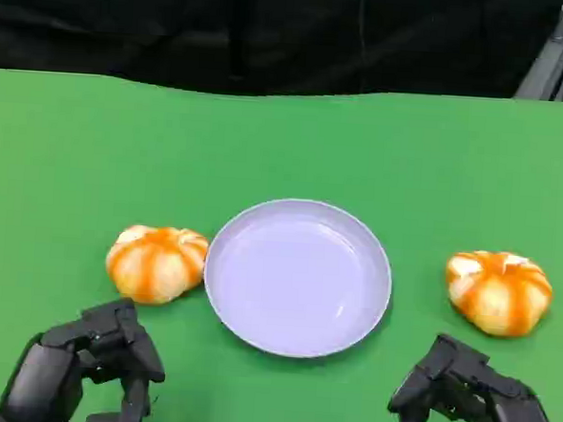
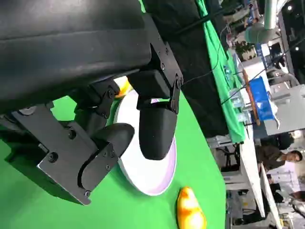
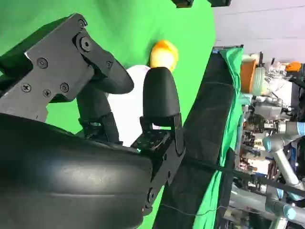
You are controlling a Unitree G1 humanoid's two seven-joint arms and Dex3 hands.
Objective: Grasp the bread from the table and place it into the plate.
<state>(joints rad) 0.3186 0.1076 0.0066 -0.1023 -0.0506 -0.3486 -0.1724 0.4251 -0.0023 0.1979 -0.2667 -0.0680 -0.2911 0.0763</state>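
I judged the bread [image 1: 157, 263] soft and light, best cupped around its sides, while both hands hung released, fingers [image 1: 134, 374] holding nothing

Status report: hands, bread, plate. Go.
Left hand and right hand hold nothing, low near table edge. Two bread buns, left and right, flank the plate. Plate bare; path unobstructed.

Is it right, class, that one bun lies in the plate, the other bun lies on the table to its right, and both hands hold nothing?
Not quite. In the head view the plate holds nothing: one bun lies on the table left of it, the other bun to its right. The left hand and right hand hold nothing.
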